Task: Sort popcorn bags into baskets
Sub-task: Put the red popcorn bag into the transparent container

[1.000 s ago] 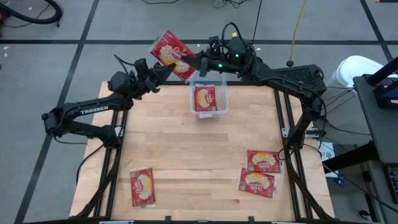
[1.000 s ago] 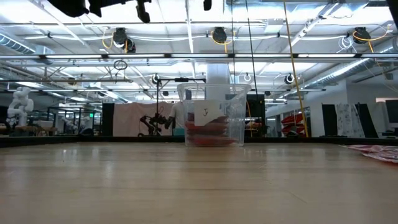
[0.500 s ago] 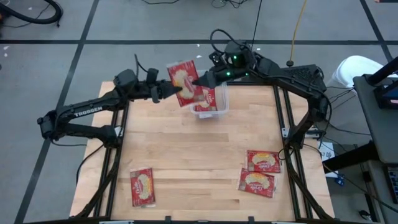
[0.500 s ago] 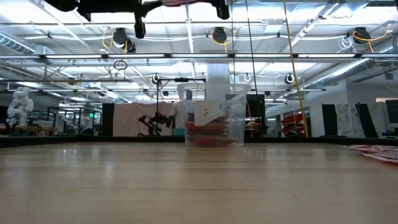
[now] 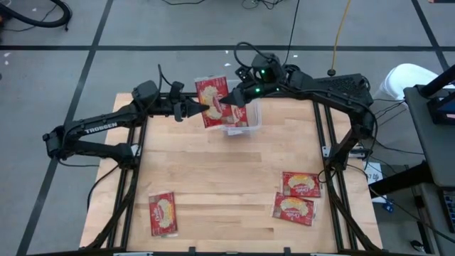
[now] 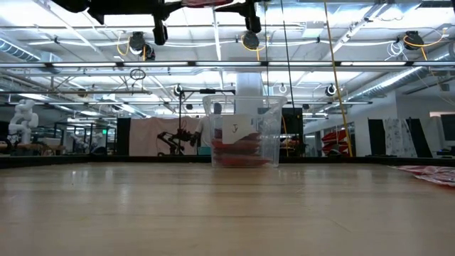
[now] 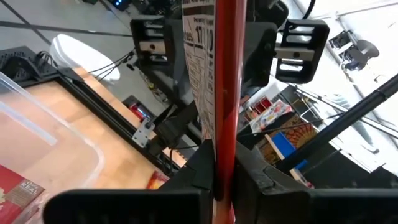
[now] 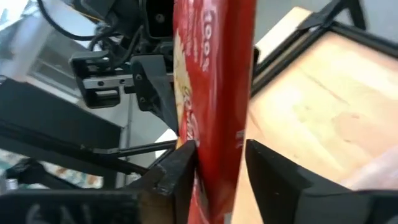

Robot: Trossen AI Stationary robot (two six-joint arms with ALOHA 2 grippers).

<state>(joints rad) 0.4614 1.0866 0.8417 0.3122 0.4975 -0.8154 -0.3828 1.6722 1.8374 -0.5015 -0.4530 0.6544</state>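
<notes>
over the clear tub (image 5: 245, 126), left jaws pinch 1 flat red popcorn bag (image 5: 212, 101); right jaws flank it, slightly parted.

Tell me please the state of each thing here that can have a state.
Held popcorn bag: lifted over the tub's left edge, between both grippers.
Left gripper: shut on the held popcorn bag.
Right gripper: fingers on both sides of the bag, slightly apart.
Clear plastic tub: upright, holds at least one popcorn bag.
Three popcorn bags: flat on the table, picture side up.
</notes>
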